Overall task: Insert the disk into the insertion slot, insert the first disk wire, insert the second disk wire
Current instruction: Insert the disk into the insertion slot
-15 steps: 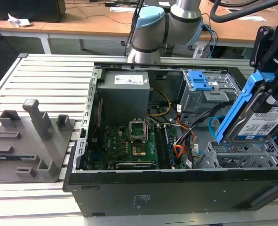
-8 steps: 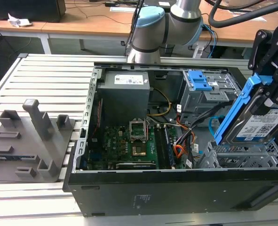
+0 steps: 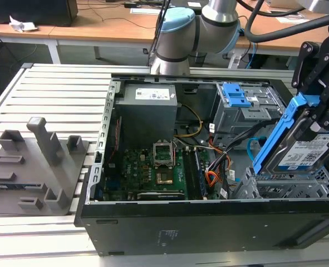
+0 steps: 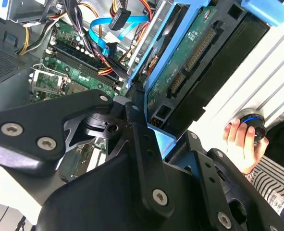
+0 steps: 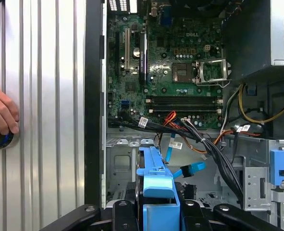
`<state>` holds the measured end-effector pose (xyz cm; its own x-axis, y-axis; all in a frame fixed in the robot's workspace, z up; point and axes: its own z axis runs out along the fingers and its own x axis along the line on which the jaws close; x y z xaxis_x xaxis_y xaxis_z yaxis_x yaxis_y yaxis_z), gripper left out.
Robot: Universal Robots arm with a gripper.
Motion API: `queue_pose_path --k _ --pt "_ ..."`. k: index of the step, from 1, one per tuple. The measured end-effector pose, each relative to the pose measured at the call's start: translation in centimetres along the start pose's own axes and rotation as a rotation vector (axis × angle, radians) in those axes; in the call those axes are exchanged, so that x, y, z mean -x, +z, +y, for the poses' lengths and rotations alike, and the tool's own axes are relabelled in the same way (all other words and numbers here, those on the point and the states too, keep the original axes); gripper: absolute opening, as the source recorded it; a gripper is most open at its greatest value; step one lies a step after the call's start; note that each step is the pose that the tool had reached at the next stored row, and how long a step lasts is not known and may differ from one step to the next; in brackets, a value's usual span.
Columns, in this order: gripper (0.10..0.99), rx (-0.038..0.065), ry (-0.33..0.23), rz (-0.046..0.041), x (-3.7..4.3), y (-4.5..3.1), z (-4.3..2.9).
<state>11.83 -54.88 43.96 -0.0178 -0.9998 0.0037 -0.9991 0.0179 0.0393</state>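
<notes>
We're looking into the open computer case (image 3: 209,222) on the ribbed table (image 3: 53,94), and the action is at three o'clock in the exterior view, on the exterior view's right. There the gripper (image 3: 315,114) has its fingers closed on the disk (image 3: 303,147), pinching it by the blue carrier, white label facing us. The disk hangs tilted, its blue edge climbing toward one o'clock, just above the insertion slot (image 3: 286,186), the low perforated bay at four o'clock in the case. It is not in the mouth yet, and we cannot tell whether its lower end touches the metal. In the first wrist view the gripper (image 5: 158,211) grips the disk (image 5: 156,187) by its carrier, with the insertion slot (image 5: 120,163) just beside it. The second wrist view gives us the gripper (image 4: 163,134) clamped on the disk (image 4: 190,62), whose green circuit side shows. The second disk wire (image 3: 253,146) lies loose between the slot and the taller cage (image 3: 239,105) at one o'clock; we see its blue ribbon in both wrist views (image 5: 192,168) (image 4: 103,33), unplugged. The motherboard (image 3: 153,172) fills seven o'clock. A person's hand (image 5: 0,115) rests on a round dark button (image 5: 0,139) on the table, well apart from the case.
</notes>
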Motion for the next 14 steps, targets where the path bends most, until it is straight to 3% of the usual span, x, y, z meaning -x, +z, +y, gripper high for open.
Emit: queue_pose_path --k 5,14 --pt "0.365 0.000 -0.032 0.0012 -0.18 0.23 -0.02" --pt "0.365 0.000 -0.031 0.0010 0.00 0.65 -0.03"
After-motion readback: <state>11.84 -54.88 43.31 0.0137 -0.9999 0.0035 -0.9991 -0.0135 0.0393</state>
